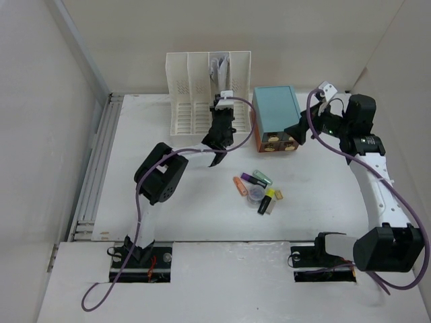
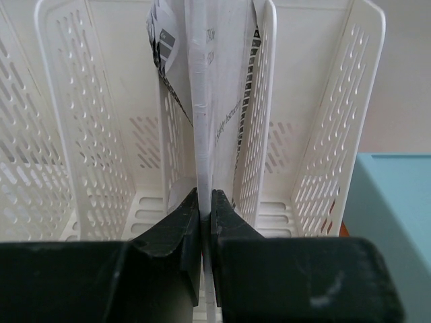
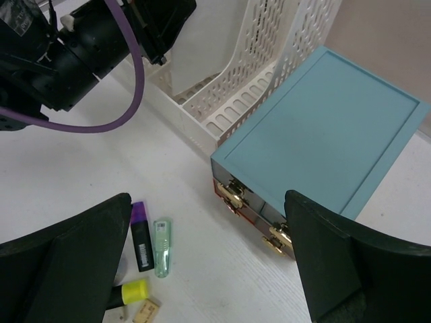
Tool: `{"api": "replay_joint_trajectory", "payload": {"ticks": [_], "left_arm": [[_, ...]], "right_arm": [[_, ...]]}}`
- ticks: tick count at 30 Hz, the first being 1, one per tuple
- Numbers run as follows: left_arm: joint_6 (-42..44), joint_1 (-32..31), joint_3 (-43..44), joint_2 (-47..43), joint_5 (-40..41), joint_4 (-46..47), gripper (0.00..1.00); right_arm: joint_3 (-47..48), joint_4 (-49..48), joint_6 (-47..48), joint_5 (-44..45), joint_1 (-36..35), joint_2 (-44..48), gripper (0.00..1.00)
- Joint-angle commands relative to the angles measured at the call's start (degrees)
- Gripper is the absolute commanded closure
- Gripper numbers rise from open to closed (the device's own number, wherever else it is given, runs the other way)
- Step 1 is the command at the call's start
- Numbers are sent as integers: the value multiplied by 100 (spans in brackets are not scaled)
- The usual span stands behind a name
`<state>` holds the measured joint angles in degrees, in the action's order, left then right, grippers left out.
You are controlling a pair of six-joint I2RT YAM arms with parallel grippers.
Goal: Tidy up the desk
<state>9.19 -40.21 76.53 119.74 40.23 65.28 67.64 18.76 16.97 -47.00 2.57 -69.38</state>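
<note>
The white desk (image 1: pixel 182 202) bears a white slotted file rack (image 1: pixel 195 87) at the back and a teal drawer box (image 1: pixel 276 118) beside it. My left gripper (image 1: pixel 217 138) is in front of the rack, shut on the edge of a white paper (image 2: pixel 202 134) that stands in a rack slot (image 2: pixel 256 101). My right gripper (image 1: pixel 303 128) is open and empty, hovering by the drawer box (image 3: pixel 323 128). A pile of markers and small items (image 1: pixel 259 192) lies mid-desk; a purple marker (image 3: pixel 141 237), a clear green item (image 3: pixel 161 247) and a yellow-capped marker (image 3: pixel 135 291) show in the right wrist view.
A grey metal rail (image 1: pixel 97 168) runs along the desk's left edge. White panel walls surround the desk. The left arm's purple cable (image 3: pixel 128 87) loops in front of the rack. The drawer box has gold handles (image 3: pixel 232 192) facing the front.
</note>
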Motion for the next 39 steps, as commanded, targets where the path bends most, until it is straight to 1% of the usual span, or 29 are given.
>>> {"api": "replay_joint_trajectory", "payload": {"ticks": [1,4,10,11,12,13,15,16,17,20,21,23,24,27,28,29,30,31,32,33,34,35,36,37,38,39], "left_arm": [[30,83,327,-4,-94,416,100],[-23,83,275,-4,-94,416,100],[-453,83,160,-65,-94,-49,100],[-453,83,160,-65,-94,-111,96],[-505,83,99,-135,-94,-112,83],[-506,135,99,-214,-94,-172,63],[-584,136,37,-293,-147,-295,51],[-585,136,37,-346,-147,-383,42],[-585,136,-15,-460,-216,-445,28],[-585,136,-199,-750,-217,-446,24],[-585,136,-313,-994,-217,-446,21],[-585,136,-437,-1303,-269,-498,19],[-585,75,-550,-1644,-270,-577,19],[-585,-92,-631,-2269,-270,-953,18],[-585,-232,-700,-2741,-270,-1138,20],[-698,-286,-701,-2998,-270,-1383,24],[-873,-286,-701,-3262,-383,-1682,45],[-1510,-338,-640,-3795,-828,-2572,67],[-1839,-408,-640,-4035,-998,-3008,92],[-1981,-409,-640,-4229,-1104,-3082,100],[-2261,-409,-553,-4431,-1427,-3848,100],[-2795,-313,-378,-4755,-2465,-4125,100],[-3017,-312,-376,-4889,-2702,-4363,100],[-3281,-312,-376,-5012,-2844,-4609,100],[-3466,-243,-445,-5257,-3341,-5003,83],[-3633,-155,-577,-5390,-3607,-5120,60]], "right_arm": [[4,-321,61,-151,-28,-5,0],[4,-321,61,-204,-28,-5,0],[4,-268,61,-204,-28,-58,0],[4,-268,61,-204,-28,-58,0],[4,-268,61,-204,-28,-58,0],[4,-268,61,-204,-28,-58,0],[4,-268,113,-204,-28,-58,0],[4,-268,113,-204,-28,-58,0],[4,-268,113,-204,-28,-58,0],[4,-215,113,-265,24,-58,0],[4,-215,113,-265,24,-58,0],[4,-163,113,-265,24,-58,0],[4,-163,113,-265,24,-5,0],[65,-110,166,-82,24,-5,0],[118,-110,166,15,24,-5,0],[118,12,166,233,24,-5,0],[205,83,166,322,24,-57,0],[284,153,218,550,24,-58,4],[337,241,219,604,24,-136,24],[390,494,271,657,24,-137,43],[391,610,272,727,24,-137,64],[391,680,272,815,24,-76,89],[330,681,211,1050,24,-6,92],[233,681,210,1218,24,91,90],[-29,585,210,1385,24,318,48],[-179,532,332,1874,-106,442,24]]}}
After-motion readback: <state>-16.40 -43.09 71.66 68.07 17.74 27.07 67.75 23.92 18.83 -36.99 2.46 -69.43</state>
